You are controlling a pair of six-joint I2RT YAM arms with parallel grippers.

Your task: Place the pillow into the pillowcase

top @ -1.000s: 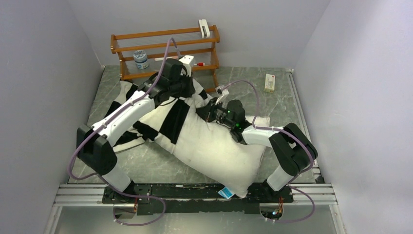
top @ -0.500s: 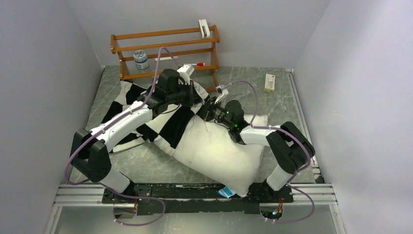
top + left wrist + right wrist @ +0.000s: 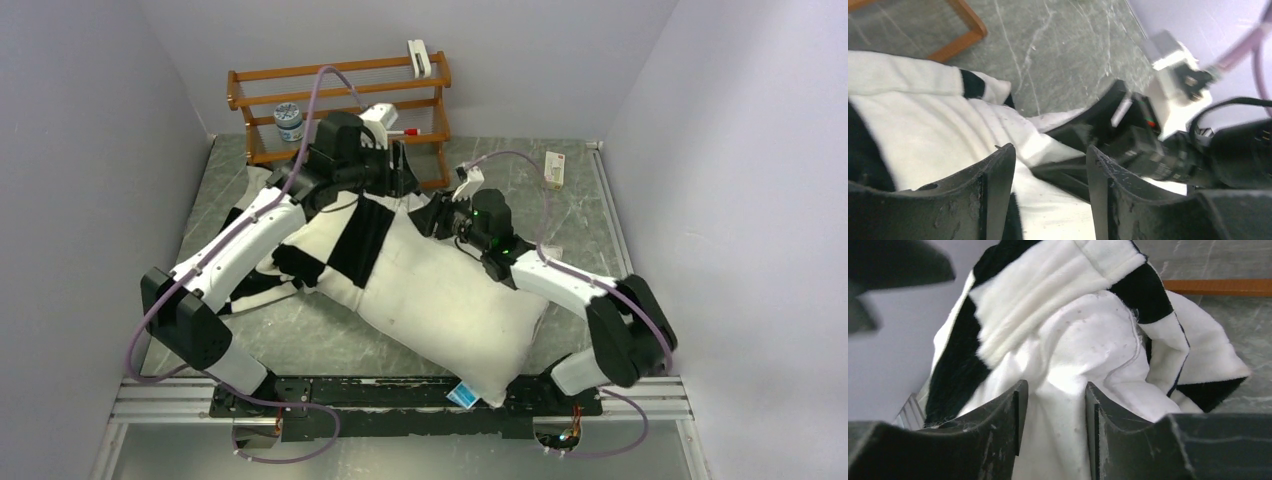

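Observation:
The white pillow [image 3: 450, 300] lies diagonally across the table, its tagged corner at the near edge. Its far end sits inside the black-and-white checkered pillowcase [image 3: 262, 255], which bunches up at the back left. My left gripper [image 3: 400, 172] hovers open above the pillowcase's far edge, close to the rack. In the left wrist view the left gripper [image 3: 1050, 150] holds nothing, with pillowcase cloth [image 3: 923, 80] below it. My right gripper [image 3: 437, 215] stands open at the pillow's far end. In the right wrist view the right gripper [image 3: 1055, 385] has pillow [image 3: 1088, 335] fabric behind its jaws and the pillowcase [image 3: 1048, 280] rim beyond.
A wooden rack [image 3: 340, 105] stands at the back wall, with a jar [image 3: 289, 121] on its shelf and a white clip [image 3: 419, 57] on top. A small box [image 3: 553, 168] lies at the back right. Grey walls close in on both sides.
Both grippers were shut on the cloth and now stand open. The left gripper has risen a little. The right arm's elbow has swung out to the right.

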